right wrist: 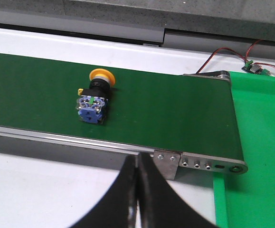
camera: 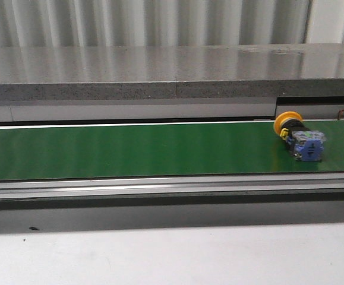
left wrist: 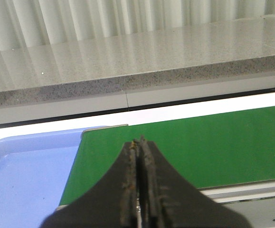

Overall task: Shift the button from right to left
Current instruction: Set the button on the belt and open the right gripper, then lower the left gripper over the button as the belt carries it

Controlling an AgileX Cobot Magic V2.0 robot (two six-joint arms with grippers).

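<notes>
You'll find the button (camera: 299, 138) lying on its side at the right end of the green belt (camera: 130, 148), yellow head toward the far side. Both the left gripper (left wrist: 139, 142) and right gripper (right wrist: 138, 156) have their jaws clenched, grasping nothing, well apart from it.

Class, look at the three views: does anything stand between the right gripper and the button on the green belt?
Nothing visible does. The button lies on its side on the green belt, with bare belt and the belt's metal edge rail between it and the shut right gripper. The gripper only has to clear that low rail.
</notes>
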